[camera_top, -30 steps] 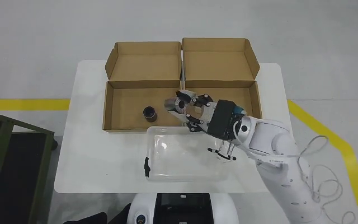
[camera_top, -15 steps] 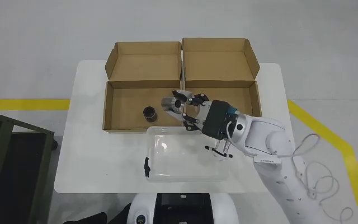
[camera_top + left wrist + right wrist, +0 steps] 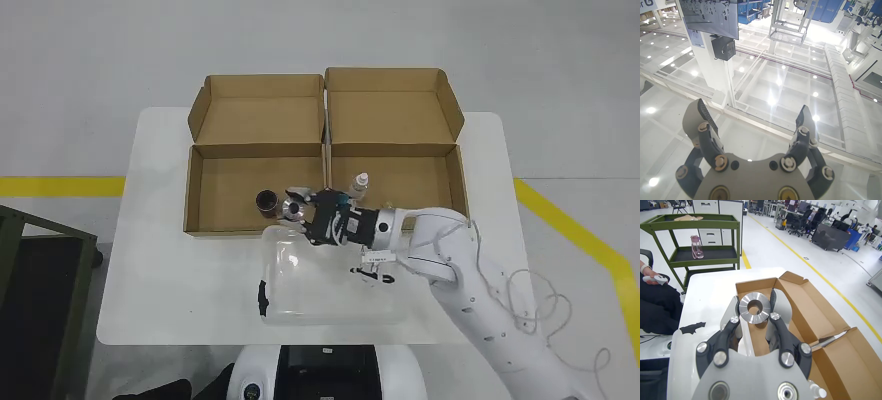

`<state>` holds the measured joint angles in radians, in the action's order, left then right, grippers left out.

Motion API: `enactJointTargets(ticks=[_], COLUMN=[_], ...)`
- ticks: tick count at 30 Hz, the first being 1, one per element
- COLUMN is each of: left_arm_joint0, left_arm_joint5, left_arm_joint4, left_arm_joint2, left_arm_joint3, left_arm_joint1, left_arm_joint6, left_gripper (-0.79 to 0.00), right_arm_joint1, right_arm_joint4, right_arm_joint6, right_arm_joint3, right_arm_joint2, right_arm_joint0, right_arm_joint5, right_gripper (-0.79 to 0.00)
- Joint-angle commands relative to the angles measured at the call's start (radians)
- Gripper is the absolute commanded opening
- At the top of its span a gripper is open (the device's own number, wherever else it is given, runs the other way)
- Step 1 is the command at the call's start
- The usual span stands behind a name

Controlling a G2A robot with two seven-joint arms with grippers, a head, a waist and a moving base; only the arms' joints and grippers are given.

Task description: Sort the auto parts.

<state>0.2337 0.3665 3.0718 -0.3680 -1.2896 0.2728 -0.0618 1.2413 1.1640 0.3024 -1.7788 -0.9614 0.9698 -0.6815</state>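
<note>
**Ring over the left box, release next**

In the top view the right gripper (image 3: 297, 208) sits at centre frame, over the lower right part of the left box (image 3: 225, 195). Its jaws are clamped on a metal ring (image 3: 291, 207). A dark bushing (image 3: 267, 203) lies in that box just left of the ring. The right box (image 3: 420, 175) holds a small white bottle (image 3: 358, 182) near its left wall. A clear bin (image 3: 330, 290) lies at lower centre on the table (image 3: 160, 250).

The step in hand looks like the drop-off of the ring into the left box. The next move likely calls for lowering toward the cardboard floor and parting the fingers, while keeping clear of the bushing.

The top view gives the ring's place relative to the bushing, the box walls and the bin. The right wrist view gives the grip: the ring (image 3: 761, 315) is seen face-on, bore open and pinched at its rim from both sides, with the box floor beyond it. In the left wrist view the left gripper (image 3: 751, 111) points up at a ceiling, fingers wide apart and holding nothing.
</note>
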Motion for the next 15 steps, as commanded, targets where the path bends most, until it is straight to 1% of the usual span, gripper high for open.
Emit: enactJointTargets(ticks=[1,15], left_arm_joint0=[0.0,0.0], left_arm_joint5=[0.0,0.0], left_arm_joint4=[0.0,0.0], left_arm_joint2=[0.0,0.0], left_arm_joint3=[0.0,0.0], left_arm_joint1=[0.0,0.0], left_arm_joint6=[0.0,0.0], left_gripper=[0.0,0.0], right_arm_joint1=[0.004,0.031], right_arm_joint4=[0.005,0.049], right_arm_joint6=[0.006,0.088], right_arm_joint3=[0.039,0.209], right_arm_joint2=[0.017,0.09], right_arm_joint0=[-0.016,-0.126], right_arm_joint5=[0.003,0.049], right_gripper=[-0.785,-0.785])
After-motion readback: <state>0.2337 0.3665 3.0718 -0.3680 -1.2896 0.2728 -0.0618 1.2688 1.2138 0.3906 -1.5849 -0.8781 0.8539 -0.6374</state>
